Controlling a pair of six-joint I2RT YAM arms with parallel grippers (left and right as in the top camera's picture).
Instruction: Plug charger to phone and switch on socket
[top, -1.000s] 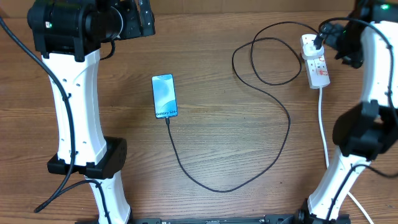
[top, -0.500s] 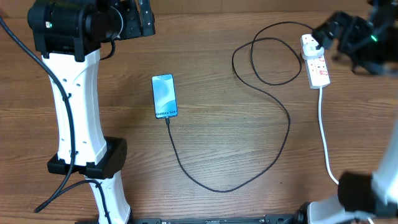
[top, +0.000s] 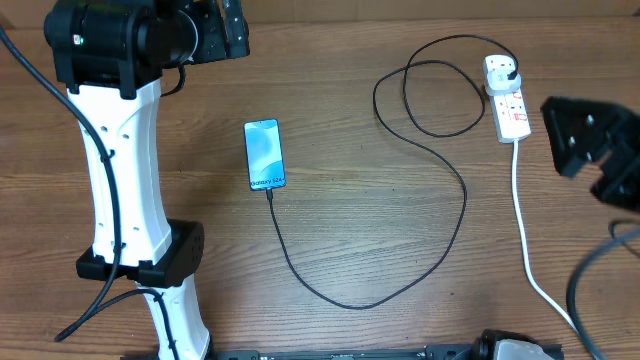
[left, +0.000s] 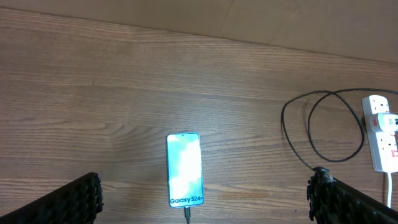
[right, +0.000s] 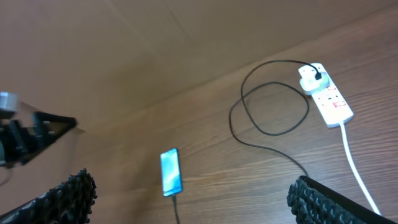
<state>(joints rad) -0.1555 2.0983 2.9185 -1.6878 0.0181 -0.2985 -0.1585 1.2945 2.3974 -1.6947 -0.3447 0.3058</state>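
Observation:
The phone (top: 264, 153) lies flat left of the table's middle, screen lit, with "Galaxy S24+" on its near edge. The charger (top: 465, 200), a thin black cable, has its tip in the phone's near edge (top: 268, 192). It loops across the table to a white plug (top: 510, 68) seated in the socket (top: 508, 98) at the far right. My left gripper (left: 204, 186) is open, held high over the phone (left: 184, 168). My right gripper (right: 191, 183) is open and empty, raised well off the table, with the socket (right: 326, 93) far from it.
The socket's thick white lead (top: 522, 230) runs down the right side to the front edge. The left arm's base (top: 150, 255) stands at the front left. The right arm's black wrist (top: 590, 140) hangs at the right edge.
My right arm has pulled back from the socket, moving right and toward the front and rising. The socket and plug are now uncovered. The left arm, phone and cable have not moved.

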